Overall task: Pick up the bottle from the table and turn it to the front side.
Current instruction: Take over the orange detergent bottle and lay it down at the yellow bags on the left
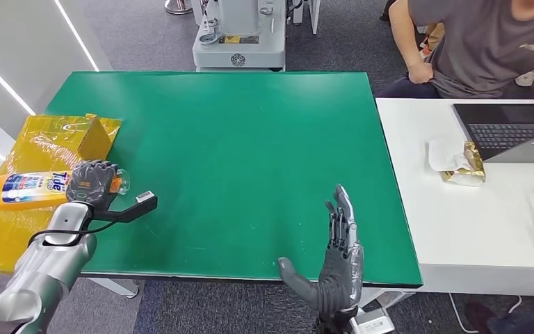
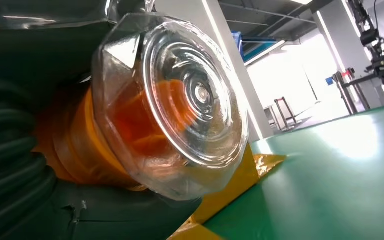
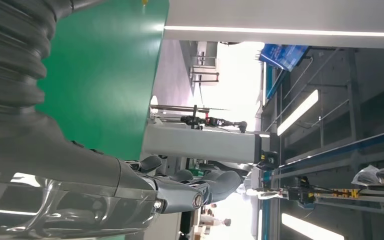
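Bottle [image 1: 24, 189] is held on its side at the left edge of the bench [image 1: 250, 153], above a yellow plastic sheet [image 1: 42, 142] w/ a small yellow box [image 1: 96, 137] just beside it toward the far edge. Label w/ blue lettering faces up; cap end points toward the bench middle. Left robot hand [image 1: 92, 182] is wrapped over the cap end, fingers curled round the neck; left wrist view has the clear cap [image 2: 180, 100] and orange neck right against the palm, so it reads as a grip on the bottle, prob. taken at the neck because that's the narrowest part and leaves the body free to rotate. Bottle looks to be just above the sheet, lift already done as far as I can judge. Right robot hand [image 1: 337, 257] is near the front edge, right of centre, fingers spread and straight, holding nothing, prob. parked clear or waiting to help w/ the turn. Person sits beyond the far right corner by a white desk [image 1: 459, 229] w/ laptop [image 1: 507, 129]
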